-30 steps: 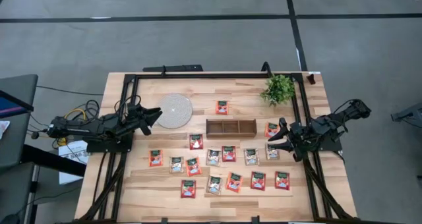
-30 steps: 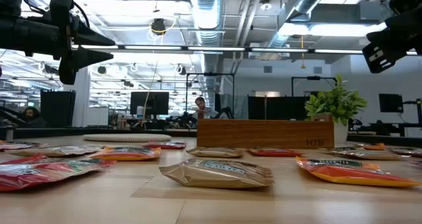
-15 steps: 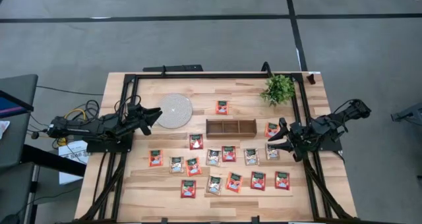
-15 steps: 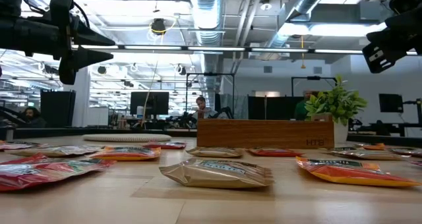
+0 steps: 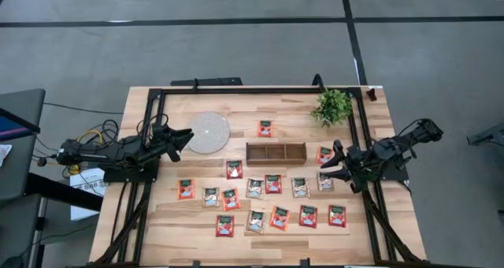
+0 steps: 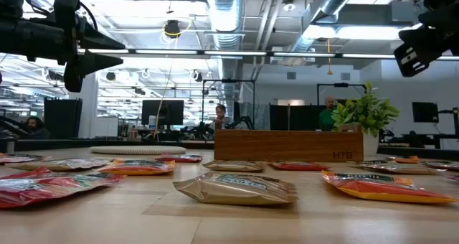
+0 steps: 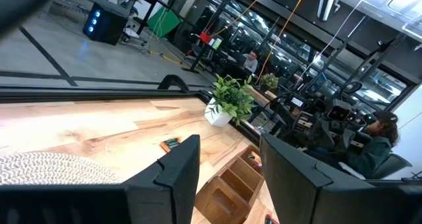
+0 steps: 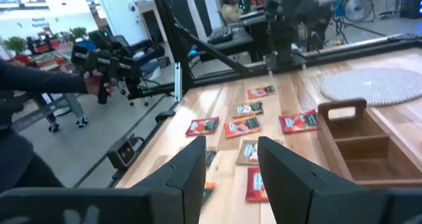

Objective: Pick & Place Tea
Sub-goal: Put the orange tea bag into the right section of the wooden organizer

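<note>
Table: a pale wooden table top [image 5: 173,221] with a black frame around it is seen from above, with both dark arms raised over its side edges.

Tea: small flat square sachets [image 5: 273,183], some red-orange and some pale grey-green, are spread flat over the near half of the table in loose rows; one red-orange sachet [image 5: 265,128] lies alone on the far side, between the disc and the plant, and another red-orange one [image 5: 324,154] lies just right of the tray. None is held.

Tray: a brown wooden three-compartment tray [image 5: 276,152] stands at the table's middle, just beyond the rows of sachets; nothing is seen in its compartments.

Disc: a round grey-white woven disc [image 5: 209,132] lies flat on the far left part of the table.

Plant: a small green potted plant [image 5: 333,106] stands at the far right.

Left gripper: the left gripper [image 5: 186,138] is held above the table's left edge, just left of the disc; its two dark fingers [image 7: 177,174] are seen apart, with nothing between them.

Right gripper: the right gripper [image 5: 331,162] is held above the right edge, close by the sachet to the right of the tray; its fingers [image 8: 191,165] stand apart and grip nothing.

Room: a person's dark sleeve and hand [image 8: 92,85] are seen beyond the table.
</note>
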Controlling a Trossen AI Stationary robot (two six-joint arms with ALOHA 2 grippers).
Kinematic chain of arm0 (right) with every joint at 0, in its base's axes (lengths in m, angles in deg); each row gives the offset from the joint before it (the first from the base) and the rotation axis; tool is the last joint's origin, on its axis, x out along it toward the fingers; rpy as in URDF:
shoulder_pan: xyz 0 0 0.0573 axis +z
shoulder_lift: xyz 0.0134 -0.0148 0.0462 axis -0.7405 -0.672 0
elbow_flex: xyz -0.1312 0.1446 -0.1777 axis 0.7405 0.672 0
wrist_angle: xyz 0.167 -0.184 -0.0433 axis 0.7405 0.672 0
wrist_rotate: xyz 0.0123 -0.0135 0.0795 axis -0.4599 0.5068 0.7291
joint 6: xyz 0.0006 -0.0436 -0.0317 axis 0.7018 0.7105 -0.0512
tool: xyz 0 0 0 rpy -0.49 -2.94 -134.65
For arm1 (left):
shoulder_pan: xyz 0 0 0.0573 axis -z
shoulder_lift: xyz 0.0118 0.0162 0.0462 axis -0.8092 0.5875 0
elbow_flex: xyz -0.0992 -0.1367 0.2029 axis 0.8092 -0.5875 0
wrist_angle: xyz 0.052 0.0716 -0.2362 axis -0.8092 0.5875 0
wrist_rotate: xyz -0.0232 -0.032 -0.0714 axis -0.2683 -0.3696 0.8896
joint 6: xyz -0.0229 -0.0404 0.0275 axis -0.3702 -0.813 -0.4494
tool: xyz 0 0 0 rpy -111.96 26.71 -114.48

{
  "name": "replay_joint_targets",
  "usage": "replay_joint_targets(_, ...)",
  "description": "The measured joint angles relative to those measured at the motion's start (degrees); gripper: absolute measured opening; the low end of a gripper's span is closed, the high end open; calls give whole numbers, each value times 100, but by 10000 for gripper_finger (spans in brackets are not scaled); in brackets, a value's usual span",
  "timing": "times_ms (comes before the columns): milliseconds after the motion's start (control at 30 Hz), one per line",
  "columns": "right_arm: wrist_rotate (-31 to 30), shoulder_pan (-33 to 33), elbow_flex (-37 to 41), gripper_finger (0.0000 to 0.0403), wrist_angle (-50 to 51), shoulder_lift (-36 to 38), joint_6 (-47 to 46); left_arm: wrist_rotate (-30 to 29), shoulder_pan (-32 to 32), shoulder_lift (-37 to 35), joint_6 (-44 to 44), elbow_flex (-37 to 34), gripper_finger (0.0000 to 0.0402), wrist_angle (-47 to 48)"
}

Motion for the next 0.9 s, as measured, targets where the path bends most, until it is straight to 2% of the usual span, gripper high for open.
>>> replay_joint_targets(467, -16, 0, -2, 129, -484, 0, -3, -2, 0, 2, -52, 0, 151, -28)
replay_joint_targets(600, -640, 1, -2, 129, -675, 0, -83, -2, 0, 0, -50, 0, 151, -30)
replay_joint_targets(733, -1394, 0, -33, 129, -1197, 0, -578, -2, 1, 2, -50, 0, 151, -35)
replay_joint_targets(800, -1554, 0, -191, 129, -1191, 0, -546, -2, 2, 2, -50, 0, 151, -37)
replay_joint_targets(900, -1561, 0, -527, 129, -1156, -4, -16, -2, 0, 2, -50, 0, 151, -37)
